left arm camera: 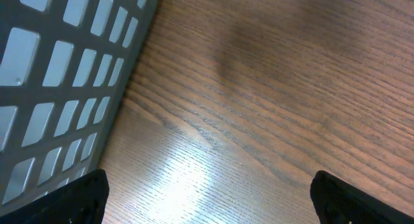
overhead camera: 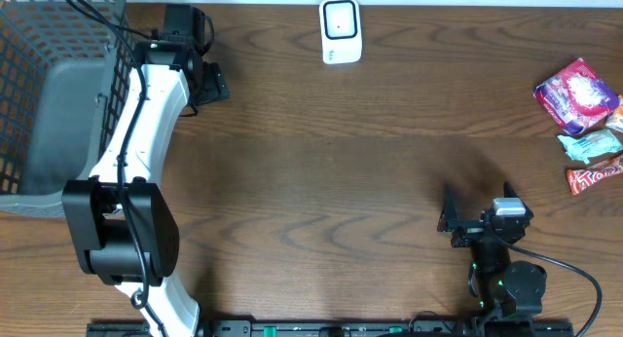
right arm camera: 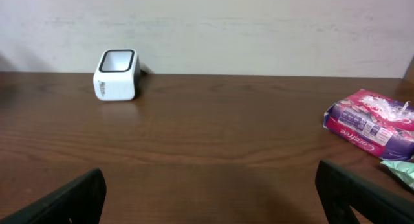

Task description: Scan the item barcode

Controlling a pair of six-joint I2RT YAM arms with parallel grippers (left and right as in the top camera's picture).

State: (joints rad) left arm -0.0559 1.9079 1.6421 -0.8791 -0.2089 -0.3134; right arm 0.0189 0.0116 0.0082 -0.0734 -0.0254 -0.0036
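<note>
Four snack packets lie well to the right of the scanner point(overhead camera: 340, 30), by the worktop point(overhead camera: 321, 181) edge. The purple packet point(overhead camera: 576, 95) is nearest it, then the pale teal wrapper point(overhead camera: 591, 142), and the red bar point(overhead camera: 596, 176) is farthest.

- Left pincer point(left arm camera: 208, 199): jaws spread wide, empty, left of the scanner beside the grey basket point(left arm camera: 58, 88).
- Right pincer point(right arm camera: 210, 195): jaws spread wide, empty, well in front of the scanner and facing it.
- Risks, as judged: the packets sit close together, so a grasp may catch two. Crinkly film may slip, and a barcode turned away from the scanner would not read.
- Views: overhead alone shows all four packets with the basket. Right wrist shows the scanner's dark window. Left wrist shows neither scanner nor packets.
</note>
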